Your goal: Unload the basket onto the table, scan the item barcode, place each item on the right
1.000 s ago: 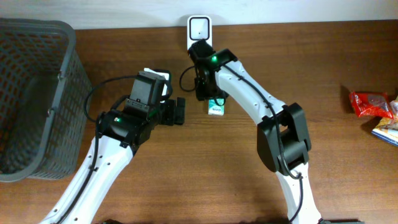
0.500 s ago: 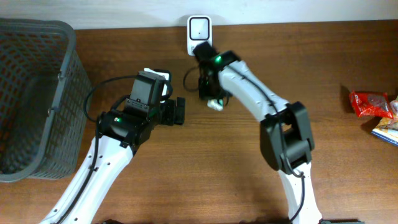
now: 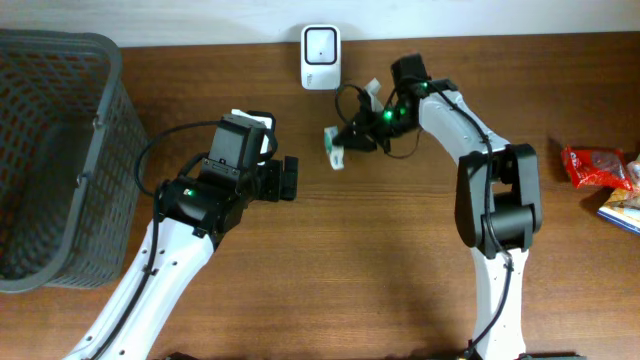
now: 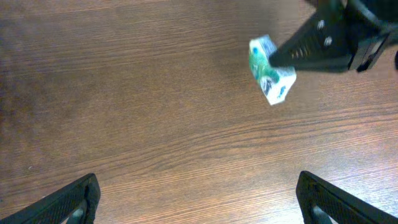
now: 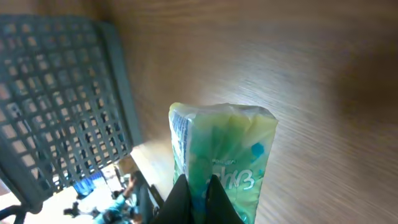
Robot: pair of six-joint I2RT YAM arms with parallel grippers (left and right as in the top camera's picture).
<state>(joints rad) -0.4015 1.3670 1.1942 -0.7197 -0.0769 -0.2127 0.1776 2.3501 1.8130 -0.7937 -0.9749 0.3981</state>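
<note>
The item is a small green-and-white packet [image 3: 333, 148] [image 4: 270, 68] [image 5: 224, 146]. My right gripper [image 3: 347, 141] [image 5: 199, 196] is shut on its lower end and holds it above the table, below and to the right of the white scanner [image 3: 320, 45]. The scanner stands at the back edge. The packet's printed face shows in the right wrist view; no barcode can be made out. My left gripper [image 3: 289, 179] [image 4: 199, 208] hangs open over bare wood, left of the packet, with nothing between its fingers.
A dark mesh basket [image 3: 55, 150] [image 5: 62, 93] fills the left side of the table. A red snack bag [image 3: 595, 165] and another packet [image 3: 622, 207] lie at the far right edge.
My right gripper closed on the packet next to the scanner, lifted it and swung its arm to the right, turning the packet on its side. The left arm has not moved.
</note>
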